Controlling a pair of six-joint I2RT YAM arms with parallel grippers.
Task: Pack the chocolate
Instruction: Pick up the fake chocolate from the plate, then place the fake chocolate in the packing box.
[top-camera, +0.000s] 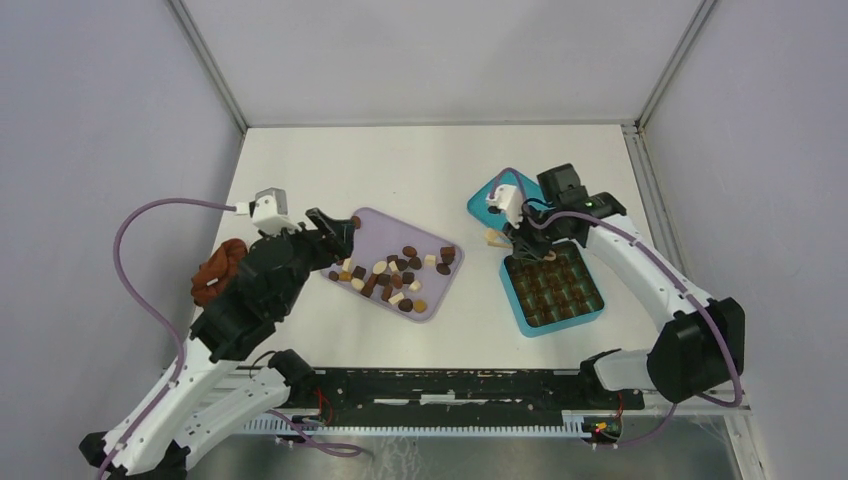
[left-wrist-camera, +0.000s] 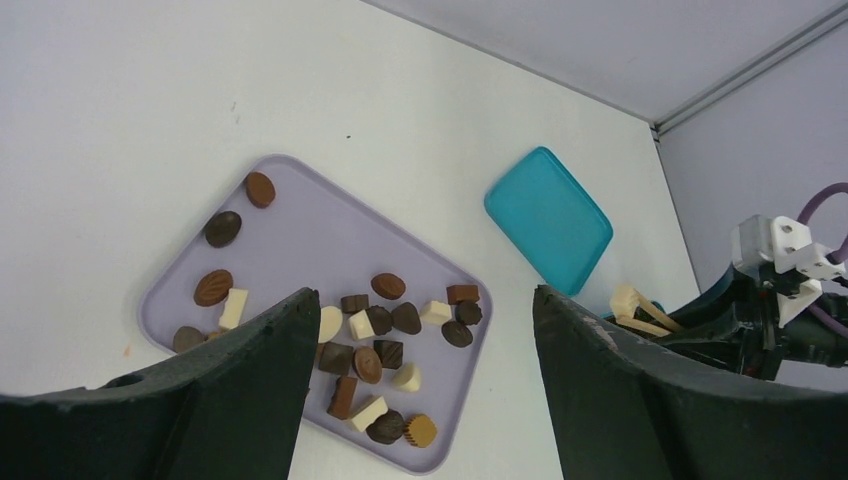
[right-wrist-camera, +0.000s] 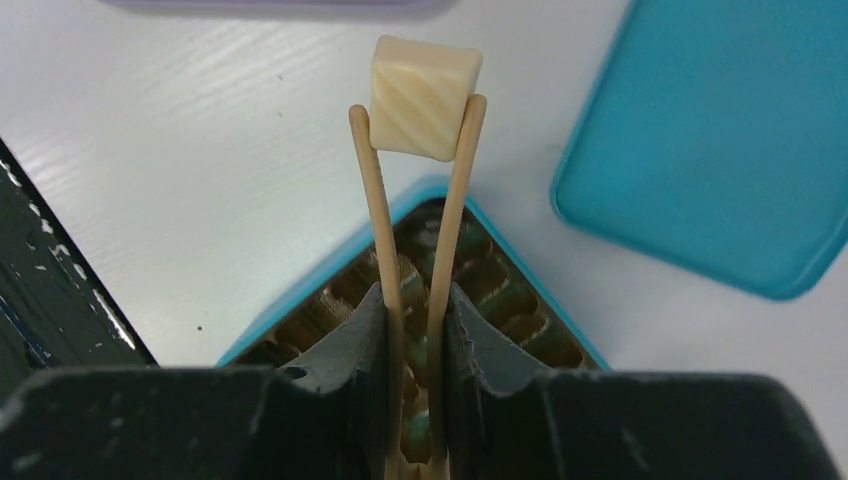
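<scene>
Chocolate pieces (top-camera: 395, 275), dark, mid brown and cream-white, are lying loose on the lavender tray (left-wrist-camera: 300, 225) in the middle of the table. One cream-white square piece (right-wrist-camera: 422, 95) is riding in the air on our right side. Our right gripper (right-wrist-camera: 417, 310) is pressing its fingers together on a pair of wooden tongs (right-wrist-camera: 375, 200), and the tong tips are pinching the square by two opposite faces. We are probably using the tongs because their thin tips can reach into narrow compartments where our broad fingers would not fit.

The piece is hanging just outside the far corner of the teal box (right-wrist-camera: 300, 300), over bare table between the tray and the box, so we judge it is on its way in. In the top view the box's brown grid is showing empty compartments. The teal lid (left-wrist-camera: 548, 218) is lying flat beyond the box, apart from it, leaving the opening free for loading.

Our left gripper (left-wrist-camera: 420, 300) is hovering above the tray with its fingers spread wide and nothing between them, likely waiting over the supply. A rust-brown cloth (top-camera: 220, 270) is sitting off to the left, beside our left arm.
</scene>
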